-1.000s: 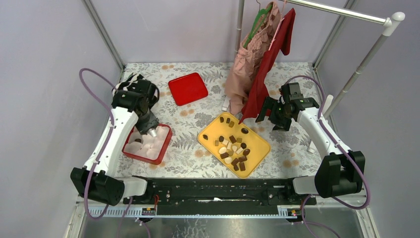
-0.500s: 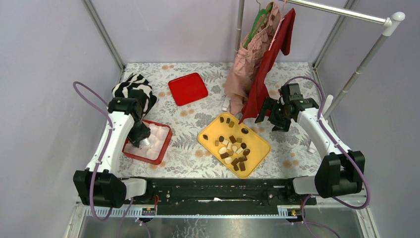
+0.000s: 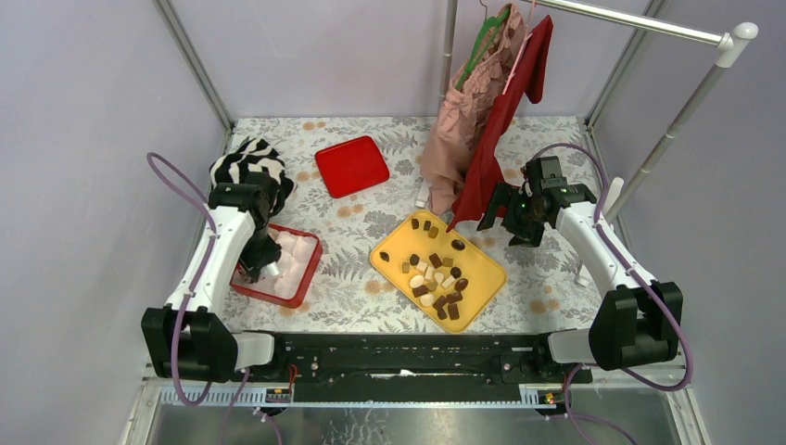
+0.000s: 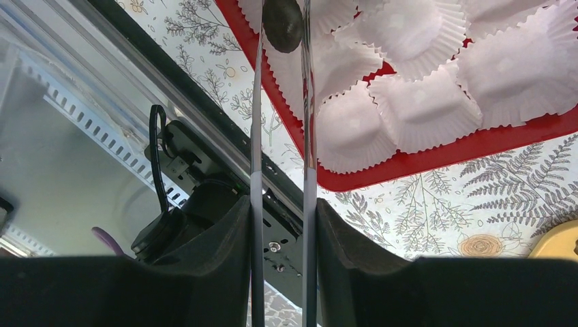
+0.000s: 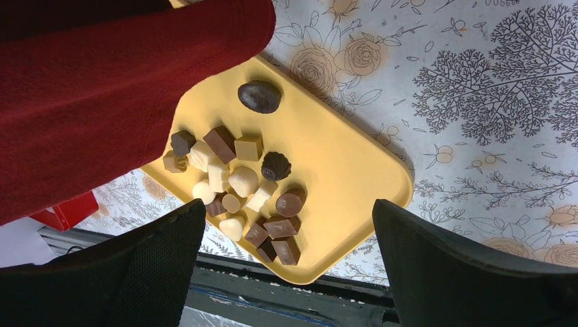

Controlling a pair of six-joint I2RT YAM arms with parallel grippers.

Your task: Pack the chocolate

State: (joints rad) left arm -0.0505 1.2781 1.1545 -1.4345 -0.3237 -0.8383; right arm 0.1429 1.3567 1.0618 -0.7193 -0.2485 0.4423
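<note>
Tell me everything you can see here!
chocolates: many, dark brown, tan and cream, on the tray
held chocolate: one, dark brown, over the box
tray: one, yellow, table middle
box: one, red, left of tray
paper cups: several, white, inside box
lid: one, red, behind box
cloth: one, black-and-white striped, far left
garments: two, pink and dark red, hanging at back
left gripper: one, black, shut on held chocolate
right gripper: one, black, open, above tray

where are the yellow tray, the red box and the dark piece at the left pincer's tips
yellow tray (image 3: 482,267): top view, bare yellow by its right corner
red box (image 4: 477,142): left wrist view, its red rim
dark piece (image 4: 283,24): left wrist view, its middle
</note>
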